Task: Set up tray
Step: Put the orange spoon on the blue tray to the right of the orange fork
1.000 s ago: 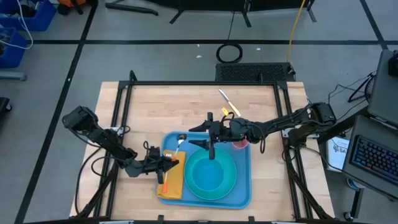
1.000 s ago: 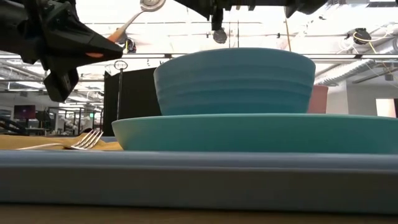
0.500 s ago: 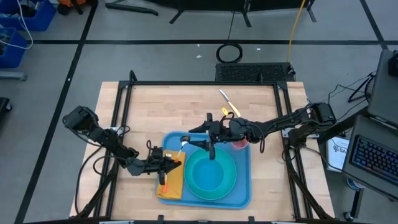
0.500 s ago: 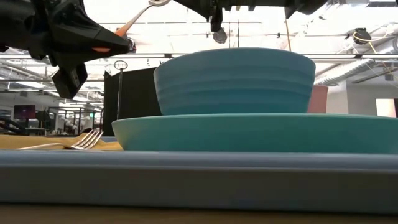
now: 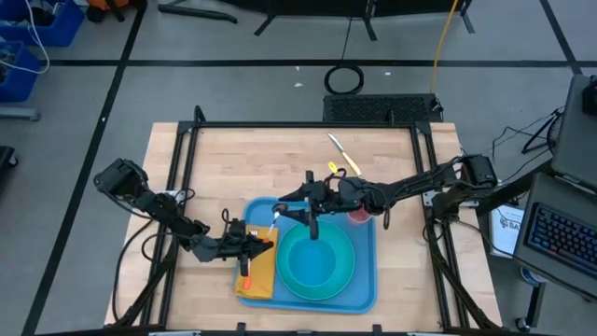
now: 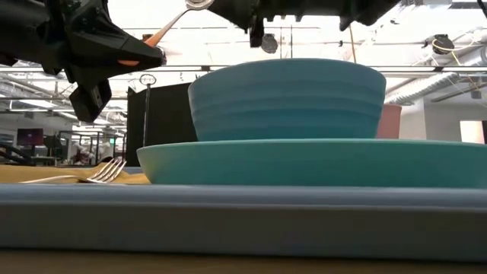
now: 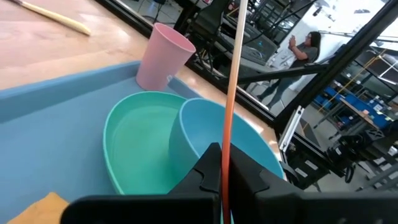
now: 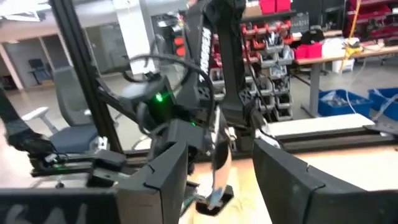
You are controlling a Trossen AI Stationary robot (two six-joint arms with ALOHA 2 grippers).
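Observation:
My left gripper [image 5: 254, 245] is shut on a spoon [image 5: 273, 224] with an orange handle, above the near left part of the light-blue tray [image 5: 364, 291]. The spoon slants up, its metal bowl [image 6: 199, 3] toward my right gripper [image 5: 291, 209]. That gripper is level, points toward the table's left and is open. Its fingers [image 8: 163, 175] stand on either side of the spoon's bowl end [image 8: 219, 160] with a gap on both sides. A turquoise plate [image 5: 317, 271] lies on the tray, and a blue bowl [image 6: 286, 99] rests on it. My left gripper pinches the spoon's orange handle [image 7: 225, 158] between its two shut fingers. The fingers are near level and come from the table's left. The spoon is lifted clear and rises steeply from the fingertips, bowl end up.
A yellow-orange napkin [image 5: 261, 278] lies on the tray's left part with a fork [image 6: 95, 173] on it. A pink cup [image 7: 163, 56] stands at the tray's far right corner. A yellow-handled utensil [image 5: 341, 155] lies on the wood beyond the tray.

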